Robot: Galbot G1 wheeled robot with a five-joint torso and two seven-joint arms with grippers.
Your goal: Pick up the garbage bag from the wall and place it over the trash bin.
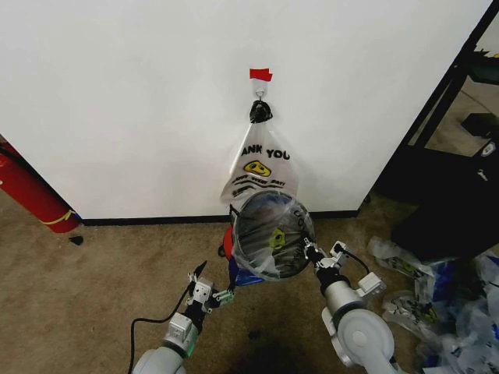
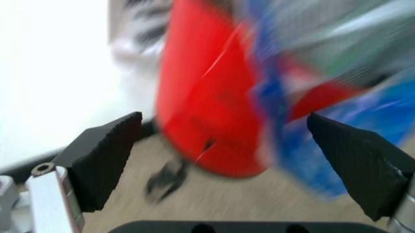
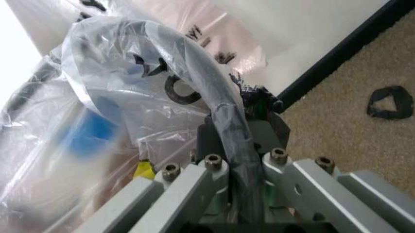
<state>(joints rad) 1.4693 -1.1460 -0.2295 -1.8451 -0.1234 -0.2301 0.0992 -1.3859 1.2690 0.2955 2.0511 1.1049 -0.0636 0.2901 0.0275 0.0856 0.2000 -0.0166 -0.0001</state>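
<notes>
While the garbage bag [image 1: 269, 234] is draped over the trash bin [image 1: 273, 226] at lower centre, clamped by the right end effector [image 1: 313, 253], film could be torn; the left end effector [image 1: 222, 294] is held open.

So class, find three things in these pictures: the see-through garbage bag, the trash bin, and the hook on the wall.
garbage bag [image 1: 269, 234]: head view, on the plastic stretched over the bin's mouth.
trash bin [image 1: 228, 243]: head view, on its red left edge.
hook [image 1: 260, 100]: head view, on the hook under the red tape.
</notes>
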